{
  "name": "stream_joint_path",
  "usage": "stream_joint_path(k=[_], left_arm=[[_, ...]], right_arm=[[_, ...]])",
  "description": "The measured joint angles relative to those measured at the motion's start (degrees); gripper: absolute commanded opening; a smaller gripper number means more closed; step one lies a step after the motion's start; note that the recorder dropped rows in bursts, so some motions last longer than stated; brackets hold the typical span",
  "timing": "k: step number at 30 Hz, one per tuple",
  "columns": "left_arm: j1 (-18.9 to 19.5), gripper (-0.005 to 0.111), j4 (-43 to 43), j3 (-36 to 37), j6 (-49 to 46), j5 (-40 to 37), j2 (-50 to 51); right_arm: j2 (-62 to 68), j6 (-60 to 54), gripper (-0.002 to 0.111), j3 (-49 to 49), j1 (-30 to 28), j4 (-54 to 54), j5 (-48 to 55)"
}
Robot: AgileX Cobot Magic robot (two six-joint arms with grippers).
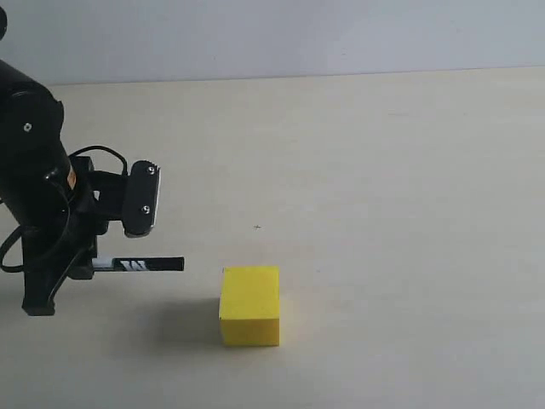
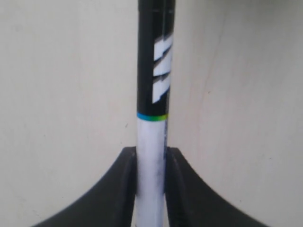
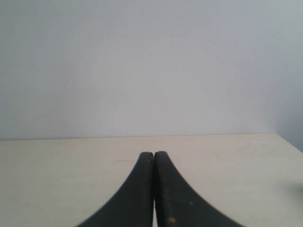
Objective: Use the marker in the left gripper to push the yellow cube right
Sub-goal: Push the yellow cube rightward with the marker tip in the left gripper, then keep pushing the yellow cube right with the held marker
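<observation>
The yellow cube [image 1: 249, 305] rests on the pale table near the front, a little left of the middle. To its left, my left gripper [image 1: 78, 266] is shut on the marker [image 1: 140, 265], which lies level and points right toward the cube, with a small gap between its black end and the cube's upper left edge. In the left wrist view the marker [image 2: 154, 118] runs straight out from between the fingers [image 2: 124, 189], which clamp its white barrel; the cube is out of that view. My right gripper [image 3: 154, 154] is shut with nothing in it, over bare table.
The pale tabletop [image 1: 383, 213] stretches to the right of the cube and behind it. A plain grey wall [image 1: 298, 34] rises beyond the table's far edge. The left arm's thick black body [image 1: 30, 153] stands at the left edge.
</observation>
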State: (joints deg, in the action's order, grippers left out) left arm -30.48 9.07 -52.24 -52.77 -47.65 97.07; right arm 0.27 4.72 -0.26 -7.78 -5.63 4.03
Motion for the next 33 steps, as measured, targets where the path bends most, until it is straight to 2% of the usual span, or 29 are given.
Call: stream_joint_path(k=[7, 15, 21, 33], left_arm=[[0.18, 0.000, -0.88, -0.08, -2.30, 0.01, 1.12], [0.18, 0.000, -10.08, 0.39, -10.85, 0.70, 1.26], [1.19, 0.000, -11.53, 3.56, -12.35, 2.64, 1.26], [1.19, 0.000, -13.76, 4.76, -14.43, 3.11, 1.36]], right_arm=[[0.00, 0.00, 0.000, 0.00, 0.00, 0.00, 0.00], [0.00, 0.00, 0.000, 0.00, 0.00, 0.00, 0.00], [0.00, 0.00, 0.000, 0.00, 0.00, 0.00, 0.00], [0.00, 0.00, 0.000, 0.00, 0.00, 0.00, 0.00]])
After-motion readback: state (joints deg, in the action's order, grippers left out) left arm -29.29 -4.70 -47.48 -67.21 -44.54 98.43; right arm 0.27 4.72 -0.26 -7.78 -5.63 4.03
